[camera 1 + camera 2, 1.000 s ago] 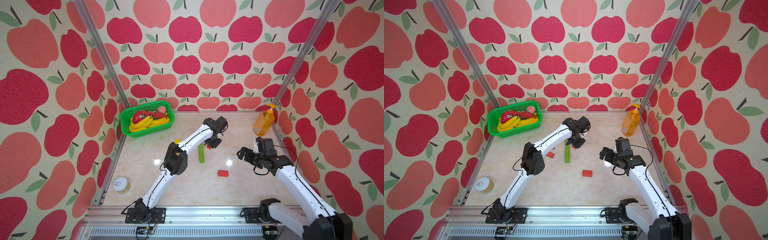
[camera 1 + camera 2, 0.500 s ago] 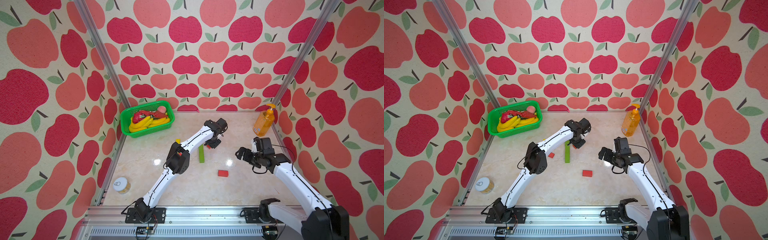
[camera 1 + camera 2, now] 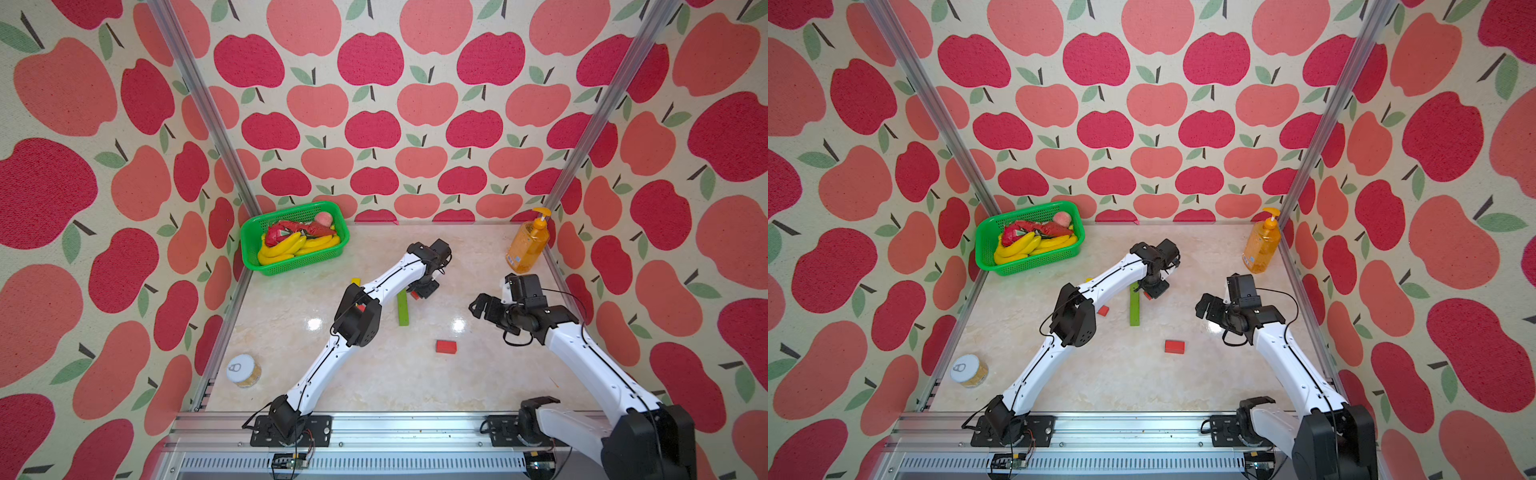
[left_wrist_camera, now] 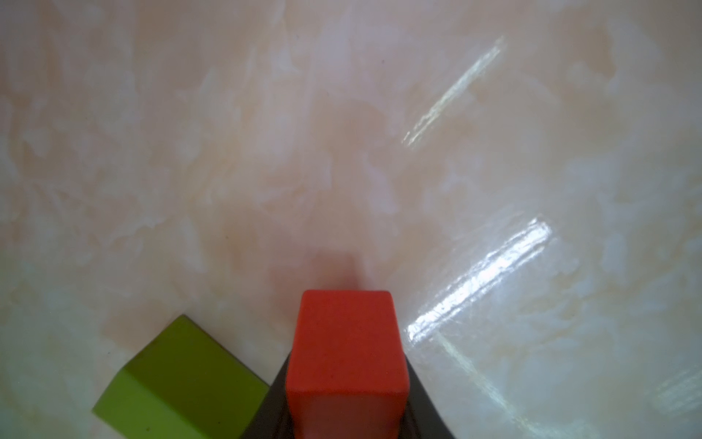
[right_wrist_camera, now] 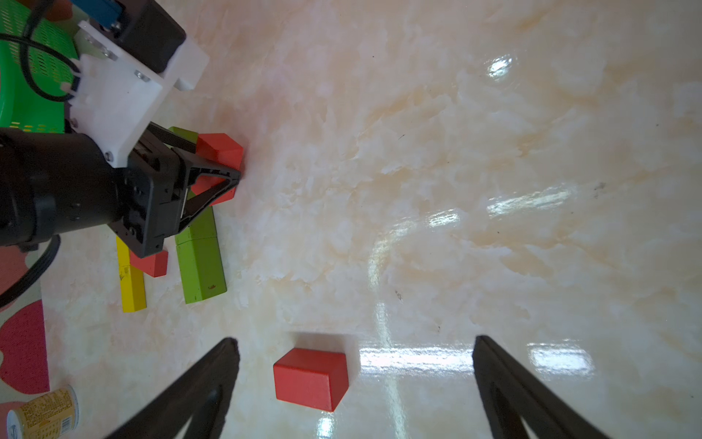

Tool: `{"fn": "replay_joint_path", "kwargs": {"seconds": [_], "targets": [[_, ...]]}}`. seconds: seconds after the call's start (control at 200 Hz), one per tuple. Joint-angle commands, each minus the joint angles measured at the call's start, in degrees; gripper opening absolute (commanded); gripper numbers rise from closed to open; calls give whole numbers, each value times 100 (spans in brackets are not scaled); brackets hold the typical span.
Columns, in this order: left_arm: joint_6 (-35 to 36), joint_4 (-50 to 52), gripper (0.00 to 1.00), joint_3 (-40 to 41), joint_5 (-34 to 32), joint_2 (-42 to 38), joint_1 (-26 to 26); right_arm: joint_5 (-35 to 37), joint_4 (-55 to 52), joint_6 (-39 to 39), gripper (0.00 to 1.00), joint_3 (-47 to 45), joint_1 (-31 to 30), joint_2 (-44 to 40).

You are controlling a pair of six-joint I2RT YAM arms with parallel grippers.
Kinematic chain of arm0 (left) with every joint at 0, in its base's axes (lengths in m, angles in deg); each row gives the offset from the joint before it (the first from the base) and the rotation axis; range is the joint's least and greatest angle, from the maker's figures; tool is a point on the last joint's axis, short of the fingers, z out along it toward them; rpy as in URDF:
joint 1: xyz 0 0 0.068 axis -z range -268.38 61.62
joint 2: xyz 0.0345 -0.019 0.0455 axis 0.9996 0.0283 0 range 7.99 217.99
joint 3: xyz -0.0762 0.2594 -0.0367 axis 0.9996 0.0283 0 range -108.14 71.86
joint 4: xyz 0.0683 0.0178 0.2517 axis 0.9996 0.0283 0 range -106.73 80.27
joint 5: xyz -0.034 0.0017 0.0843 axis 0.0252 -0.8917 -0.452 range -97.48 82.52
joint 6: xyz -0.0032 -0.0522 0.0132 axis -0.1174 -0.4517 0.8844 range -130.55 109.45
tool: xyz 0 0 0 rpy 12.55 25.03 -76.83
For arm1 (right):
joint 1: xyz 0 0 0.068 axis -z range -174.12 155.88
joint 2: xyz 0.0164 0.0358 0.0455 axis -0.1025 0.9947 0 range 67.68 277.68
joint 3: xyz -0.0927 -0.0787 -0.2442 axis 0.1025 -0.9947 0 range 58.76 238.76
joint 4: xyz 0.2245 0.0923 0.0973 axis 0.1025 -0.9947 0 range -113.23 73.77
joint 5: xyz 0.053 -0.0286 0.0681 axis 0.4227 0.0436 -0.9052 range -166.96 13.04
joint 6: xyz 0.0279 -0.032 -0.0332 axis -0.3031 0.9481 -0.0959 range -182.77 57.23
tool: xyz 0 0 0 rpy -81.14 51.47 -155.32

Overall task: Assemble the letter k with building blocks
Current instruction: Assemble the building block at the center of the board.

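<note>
Left wrist view: matte red-orange rectangular brick [image 4: 345, 357] clamped by left gripper [image 5: 212, 161].
It is held at 1 o'clock from the middle of the green brick bar [image 3: 402, 308], likely as a K arm; right gripper [image 5: 355, 342] is spread wide, empty.

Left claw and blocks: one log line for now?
left claw shut on red block | beside green bar | right claw open, empty | spare red block loose

Basket [image 3: 300, 267] of bananas [image 3: 284, 248] at ten o'clock on the counter [image 3: 415, 386]; soap bottle [image 3: 527, 248] at two, can [image 3: 243, 371] at eight.
</note>
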Motion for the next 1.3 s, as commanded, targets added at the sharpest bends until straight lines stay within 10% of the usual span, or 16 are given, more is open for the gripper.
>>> {"fn": "replay_joint_path", "kwargs": {"seconds": [0.0,0.735,1.295], "targets": [[166,-56,22,-93,116,118,-28,-49,64,85,99,5,30,64],[155,-254,55,-115,236,150,-47,-80,126,38,99,-27,34,173],[97,-301,46,-287,38,168,2,-125,163,3,99,-92,34,140]]}}
